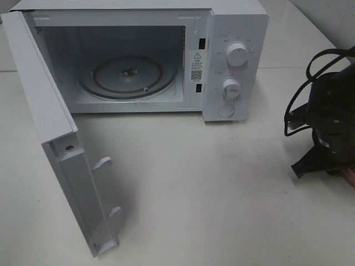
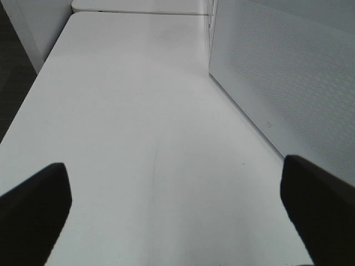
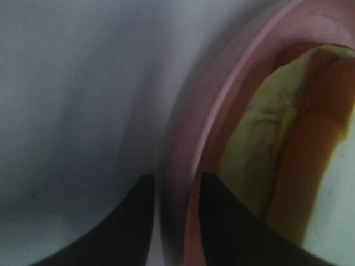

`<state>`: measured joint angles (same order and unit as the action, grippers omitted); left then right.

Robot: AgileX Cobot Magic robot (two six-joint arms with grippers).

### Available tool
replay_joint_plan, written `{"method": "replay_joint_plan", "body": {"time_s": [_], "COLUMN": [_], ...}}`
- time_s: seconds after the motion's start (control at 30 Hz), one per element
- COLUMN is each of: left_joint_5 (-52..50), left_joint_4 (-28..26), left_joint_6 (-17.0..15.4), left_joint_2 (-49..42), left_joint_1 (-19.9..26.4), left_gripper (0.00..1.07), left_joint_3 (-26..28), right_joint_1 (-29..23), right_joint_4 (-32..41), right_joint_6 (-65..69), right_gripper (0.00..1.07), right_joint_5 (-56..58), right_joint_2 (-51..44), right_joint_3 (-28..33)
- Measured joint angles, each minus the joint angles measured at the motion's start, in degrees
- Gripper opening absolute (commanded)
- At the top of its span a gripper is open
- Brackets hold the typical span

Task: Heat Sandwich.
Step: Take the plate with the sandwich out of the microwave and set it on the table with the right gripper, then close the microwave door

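Right claw (image 3: 173,191) narrowly apart astride pink plate (image 3: 183,166) rim, sandwich (image 3: 277,144) on plate; left claw (image 2: 177,194) wide apart

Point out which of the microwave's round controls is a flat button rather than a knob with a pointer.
The lowest one, the flat round button. Upper knob and middle knob above it both protrude and carry a pointer bar.

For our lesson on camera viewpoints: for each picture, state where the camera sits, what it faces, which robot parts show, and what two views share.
Exterior high: mounted above, facing the open microwave on the table; right arm at the edge.
Left wrist: on the left arm, facing the table; left gripper open.
Right wrist: close on the pink plate rim and sandwich, fingers astride the rim.
Shared: exterior and left wrist show the microwave door.
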<state>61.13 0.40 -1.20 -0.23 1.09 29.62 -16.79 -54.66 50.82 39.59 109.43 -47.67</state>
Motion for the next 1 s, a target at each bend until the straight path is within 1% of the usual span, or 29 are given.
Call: {"method": "replay_joint_plan", "body": {"time_s": [0.03, 0.07, 0.13, 0.17, 0.2, 0.23, 0.3, 0.33, 0.37, 0.43, 0.47, 0.5, 0.57, 0.6, 0.63, 0.73, 0.77, 0.8, 0.93, 1.0], "left_joint_5": [0.00, 0.00, 0.00, 0.00, 0.00, 0.00, 0.00, 0.00, 0.00, 0.00, 0.00, 0.00, 0.00, 0.00, 0.00, 0.00, 0.00, 0.00, 0.00, 0.00], "left_joint_4": [0.00, 0.00, 0.00, 0.00, 0.00, 0.00, 0.00, 0.00, 0.00, 0.00, 0.00, 0.00, 0.00, 0.00, 0.00, 0.00, 0.00, 0.00, 0.00, 0.00], "left_joint_6": [0.00, 0.00, 0.00, 0.00, 0.00, 0.00, 0.00, 0.00, 0.00, 0.00, 0.00, 0.00, 0.00, 0.00, 0.00, 0.00, 0.00, 0.00, 0.00, 0.00], "left_joint_2": [0.00, 0.00, 0.00, 0.00, 0.00, 0.00, 0.00, 0.00, 0.00, 0.00, 0.00, 0.00, 0.00, 0.00, 0.00, 0.00, 0.00, 0.00, 0.00, 0.00], "left_joint_1": [0.00, 0.00, 0.00, 0.00, 0.00, 0.00, 0.00, 0.00, 0.00, 0.00, 0.00, 0.00, 0.00, 0.00, 0.00, 0.00, 0.00, 0.00, 0.00, 0.00], "left_gripper": [0.98, 0.98, 0.98, 0.98, 0.98, 0.98, 0.98, 0.98, 0.98, 0.98, 0.98, 0.98, 0.98, 0.98, 0.98, 0.98, 0.98, 0.98, 0.98, 0.98], "left_joint_3": [0.00, 0.00, 0.00, 0.00, 0.00, 0.00, 0.00, 0.00, 0.00, 0.00, 0.00, 0.00, 0.00, 0.00, 0.00, 0.00, 0.00, 0.00, 0.00, 0.00], "right_joint_1": [0.00, 0.00, 0.00, 0.00, 0.00, 0.00, 0.00, 0.00, 0.00, 0.00, 0.00, 0.00, 0.00, 0.00, 0.00, 0.00, 0.00, 0.00, 0.00, 0.00], "right_joint_4": [0.00, 0.52, 2.01, 4.01, 4.01, 5.04, 8.94, 8.94, 10.43, 13.81, 16.84, 16.84, 19.60, 22.12, 22.12, 25.84, 28.76, 28.76, 35.24, 36.50], "right_joint_6": [0.00, -0.74, -2.23, -4.70, -4.70, -5.96, -10.83, -10.83, -12.43, -15.53, -18.33, -18.33, -21.20, -24.47, -24.47, -27.85, -29.62, -29.62, -33.92, -34.84], "right_gripper": [0.39, 0.44, 0.49, 0.54, 0.54, 0.56, 0.62, 0.62, 0.66, 0.70, 0.75, 0.75, 0.78, 0.80, 0.80, 0.79, 0.78, 0.78, 0.77, 0.77], "right_joint_5": [0.00, 0.00, 0.06, 0.06, 0.06, 0.11, 0.11, 0.11, 0.06, 0.06, 0.00, 0.00, -0.06, -0.06, -0.06, 0.06, 0.17, 0.17, 0.86, 1.32], "right_joint_2": [0.00, -0.69, -2.58, -4.41, -4.41, -5.21, -8.02, -8.02, -9.11, -11.46, -13.75, -13.75, -16.21, -19.08, -19.08, -23.38, -26.64, -26.64, -34.38, -36.04], "right_joint_3": [0.00, 0.00, 0.00, 0.00, 0.00, 0.00, 0.00, 0.00, 0.00, 0.00, 0.00, 0.00, 0.00, 0.00, 0.00, 0.00, 0.00, 0.00, 0.00, 0.00]}}
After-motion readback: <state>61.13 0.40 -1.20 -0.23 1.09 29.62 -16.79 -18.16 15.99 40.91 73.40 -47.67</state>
